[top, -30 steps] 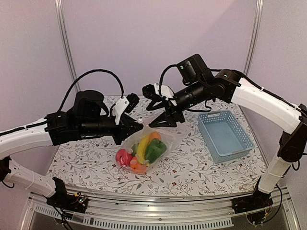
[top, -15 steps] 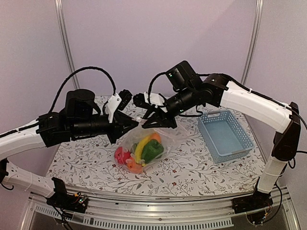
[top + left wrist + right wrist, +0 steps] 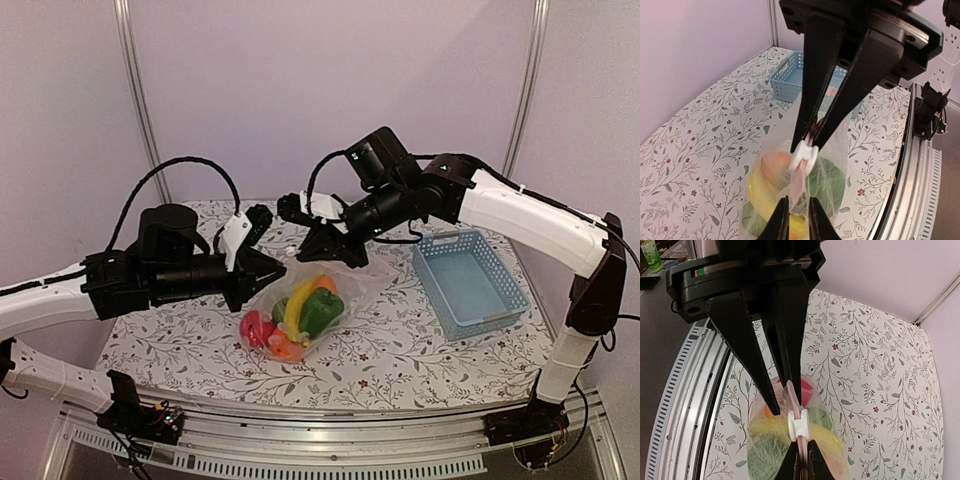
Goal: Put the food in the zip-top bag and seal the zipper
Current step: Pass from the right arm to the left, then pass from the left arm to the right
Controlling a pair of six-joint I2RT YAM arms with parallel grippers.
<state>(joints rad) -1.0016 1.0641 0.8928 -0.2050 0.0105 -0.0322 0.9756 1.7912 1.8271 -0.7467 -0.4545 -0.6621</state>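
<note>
Zip-top bag [image 3: 312, 296] with toy food [image 3: 300, 315] inside is being pinched at its pink zipper [image 3: 799, 180] by right gripper [image 3: 801, 445], with left gripper slightly open beside the strip.

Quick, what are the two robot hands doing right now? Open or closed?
Left gripper: slightly open, beside the zipper.
Right gripper: closed on the zipper, right beside its white slider.

I see the clear zip-top bag [image 3: 355, 283] holding a yellow banana [image 3: 297, 308], green pepper [image 3: 322, 312] and red-pink fruit [image 3: 253, 326]; its zipper [image 3: 799, 180] is pale pink, its slider [image 3: 805, 155] white. At the bag's 3 o'clock, a light blue basket [image 3: 428, 285] sits on the white table [image 3: 400, 350], printed with grey vines and red blossoms.
</note>
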